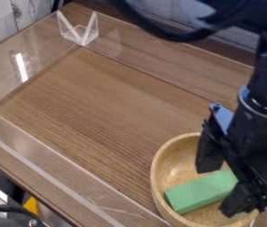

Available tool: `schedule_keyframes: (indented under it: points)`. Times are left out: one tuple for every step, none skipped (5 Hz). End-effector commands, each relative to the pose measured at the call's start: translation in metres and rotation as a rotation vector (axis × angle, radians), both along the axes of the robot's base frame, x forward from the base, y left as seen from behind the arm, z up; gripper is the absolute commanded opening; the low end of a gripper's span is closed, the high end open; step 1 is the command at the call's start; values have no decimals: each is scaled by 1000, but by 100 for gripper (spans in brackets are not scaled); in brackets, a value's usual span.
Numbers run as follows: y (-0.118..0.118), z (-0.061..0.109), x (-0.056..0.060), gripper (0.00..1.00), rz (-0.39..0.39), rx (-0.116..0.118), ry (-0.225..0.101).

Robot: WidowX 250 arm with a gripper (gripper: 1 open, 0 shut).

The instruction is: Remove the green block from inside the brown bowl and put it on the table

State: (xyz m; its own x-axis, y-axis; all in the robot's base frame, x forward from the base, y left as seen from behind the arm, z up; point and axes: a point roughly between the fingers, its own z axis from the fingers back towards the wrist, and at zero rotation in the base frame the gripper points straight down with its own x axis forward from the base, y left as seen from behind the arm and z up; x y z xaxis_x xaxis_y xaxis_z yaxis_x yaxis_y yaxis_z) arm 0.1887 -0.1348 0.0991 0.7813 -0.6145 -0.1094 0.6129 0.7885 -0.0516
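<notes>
Camera, green block [202,192] between open gripper [227,182] fingers

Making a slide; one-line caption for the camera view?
Open gripper poised over the green block lying in the brown bowl on the table.

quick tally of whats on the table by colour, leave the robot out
green: 1, the green block
tan wood: 1, the brown bowl holding it
clear: 1, a small acrylic stand at the far corner of the table
total: 3
</notes>
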Motion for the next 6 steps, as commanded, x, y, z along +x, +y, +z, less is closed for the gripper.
schedule_keyframes:
  points:
    - [5, 10, 4, 100, -1, -27, -49]
    - [9, 8, 5, 100, 1, -28, -55]
    - [13, 6, 6, 100, 1, -29, -60]
    - [15, 4, 7, 100, 1, -30, -66]
    - [17, 2, 9, 100, 1, -31, -72]
    - [19, -2, 12, 100, 1, -33, -82]
